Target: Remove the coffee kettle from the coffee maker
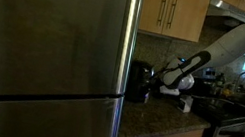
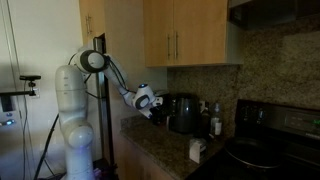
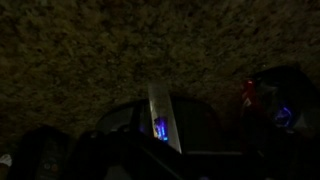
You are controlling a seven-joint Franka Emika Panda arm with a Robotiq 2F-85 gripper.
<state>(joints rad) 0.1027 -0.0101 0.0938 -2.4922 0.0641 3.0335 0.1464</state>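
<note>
**Spotter:** Where are you now?

**Me:** Reading across the side camera, my arm (image 2: 108,72) reaches out from its stand. The jaws hang over the surface (image 2: 160,152), pointed at the coffee maker (image 2: 183,100). The machine is just ahead of the jaws and, as far as I can see, not touching them.

**Spotter:** And the kettle?

**Me:** The kettle (image 2: 184,122) sits in the lower part of the machine, in front of the jaws and a little below them. It's black on black, so I can't pick out its handle.

**Spotter:** Jaws open or closed?

**Me:** I can't tell. They're too small in both exterior views, and the wrist view is mostly dark stone countertop with a pale strip (image 3: 165,118) in the middle. I see nothing held between them.

**Spotter:** Why come in from the side?

**Me:** My guess is that the kettle slides out from under the brew head, so a sideways approach lines up with the handle and the way it has to be pulled out.

**Spotter:** Anything in the way?

**Me:** Beyond the jaws, past the machine, what looks like a bottle (image 2: 215,122) stands close by. Lower down sits a small white box (image 2: 197,150), and the stove (image 2: 270,150) is farthest from the jaws. I'd judge the pull should come back toward the arm, away from all three.
</note>
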